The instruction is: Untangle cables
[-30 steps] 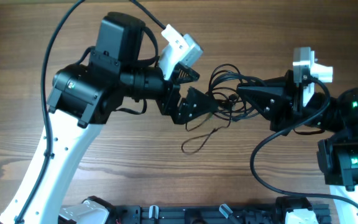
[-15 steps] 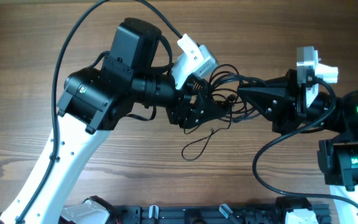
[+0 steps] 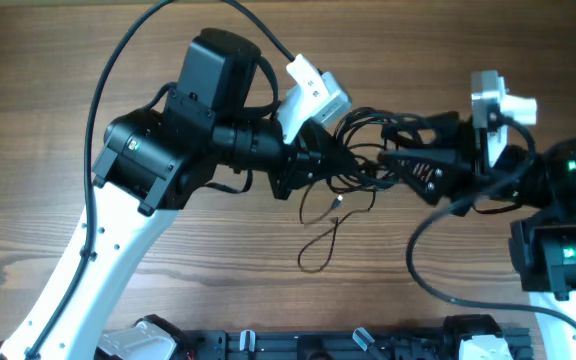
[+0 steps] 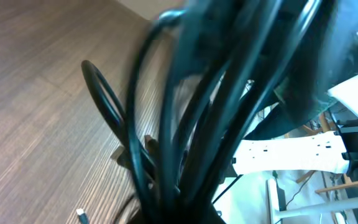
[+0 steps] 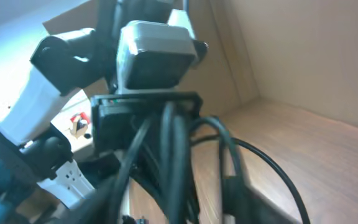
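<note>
The cables (image 3: 364, 136) form a tangled bundle of thin black wire strung between both grippers above the wooden table (image 3: 488, 40). My left gripper (image 3: 330, 160) is shut on the bundle's left side. In the left wrist view the wires (image 4: 229, 93) fill the frame and run down into the jaws. My right gripper (image 3: 396, 152) faces it from the right, with its fingers spread open around the bundle's right side. In the right wrist view blurred wires (image 5: 173, 155) pass between them. One thin loop (image 3: 317, 247) hangs down above the table, and a small plug end (image 4: 79, 216) hangs above the wood.
The left arm's thick cable (image 3: 98, 110) arcs over the table's left half. The right arm's cable (image 3: 416, 262) curves down beside its base. A black rail (image 3: 318, 346) runs along the table's front edge. The left arm's white wrist camera (image 3: 313, 92) sits just above the bundle.
My left gripper moved right into the bundle and closed on it. My right gripper, shut before, has opened. The hanging loop shifted slightly right.
</note>
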Robot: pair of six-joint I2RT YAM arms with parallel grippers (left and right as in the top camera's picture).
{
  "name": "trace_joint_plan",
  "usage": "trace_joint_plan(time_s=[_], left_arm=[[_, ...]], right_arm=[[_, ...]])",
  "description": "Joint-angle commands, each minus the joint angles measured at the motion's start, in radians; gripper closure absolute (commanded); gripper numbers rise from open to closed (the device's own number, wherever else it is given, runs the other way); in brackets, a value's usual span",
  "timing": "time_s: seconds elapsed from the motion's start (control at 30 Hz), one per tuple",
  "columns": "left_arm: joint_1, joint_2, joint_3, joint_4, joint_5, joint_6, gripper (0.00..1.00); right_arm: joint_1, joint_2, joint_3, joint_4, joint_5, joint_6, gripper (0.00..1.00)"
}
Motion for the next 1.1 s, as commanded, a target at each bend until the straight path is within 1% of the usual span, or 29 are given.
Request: trace_joint_plan(time_s=[0.0, 0.07, 0.13, 0.23, 0.3, 0.43, 0.57, 0.63, 0.7, 0.8, 0.87, 0.9, 1.0, 1.07], left_arm=[[-0.001, 0.000, 0.013, 0.015, -0.024, 0.000, 0.96], [-0.001, 0.000, 0.013, 0.015, -0.066, -0.006, 0.96], [-0.001, 0.000, 0.013, 0.015, -0.130, -0.019, 0.96], [-0.001, 0.000, 0.013, 0.018, -0.310, -0.149, 0.96], [-0.001, 0.000, 0.013, 0.011, -0.402, -0.225, 0.96], [-0.001, 0.000, 0.013, 0.001, -0.420, -0.224, 0.96], [-0.001, -0.002, 0.013, -0.020, -0.463, -0.224, 0.96], [-0.001, -0.002, 0.013, -0.029, -0.463, -0.224, 0.96], [-0.001, -0.002, 0.013, -0.030, -0.452, -0.214, 0.96], [-0.001, -0.002, 0.013, -0.026, -0.323, -0.119, 0.96], [-0.001, -0.002, 0.013, -0.026, -0.255, -0.078, 0.96], [-0.001, -0.002, 0.013, -0.026, -0.245, -0.076, 0.96], [-0.001, -0.002, 0.013, -0.027, -0.245, -0.071, 0.96], [-0.001, -0.002, 0.013, -0.027, -0.239, -0.058, 0.96]], right_arm=[[0.000, 0.050, 0.018, -0.040, -0.017, -0.001, 0.11], [0.000, 0.074, 0.018, -0.070, -0.017, -0.001, 0.01], [0.000, 0.097, 0.018, -0.089, -0.017, -0.002, 0.01], [0.000, 0.111, 0.018, -0.104, -0.011, -0.031, 0.00], [0.000, 0.109, 0.018, -0.135, 0.050, -0.033, 0.00], [-0.018, 0.105, 0.018, -0.166, 0.068, -0.050, 0.00], [-0.114, 0.094, 0.018, -0.239, 0.074, -0.049, 0.00], [-0.181, 0.082, 0.018, -0.293, 0.069, -0.052, 0.00], [-0.211, 0.074, 0.018, -0.306, 0.037, -0.073, 0.00], [-0.219, 0.069, 0.018, -0.306, 0.026, -0.106, 0.01], [-0.219, 0.070, 0.018, -0.317, 0.077, -0.102, 0.01], [-0.219, 0.070, 0.018, -0.333, 0.118, -0.101, 0.01], [-0.220, 0.070, 0.018, -0.378, 0.200, -0.102, 0.00], [-0.220, 0.070, 0.018, -0.391, 0.218, -0.105, 0.01]])
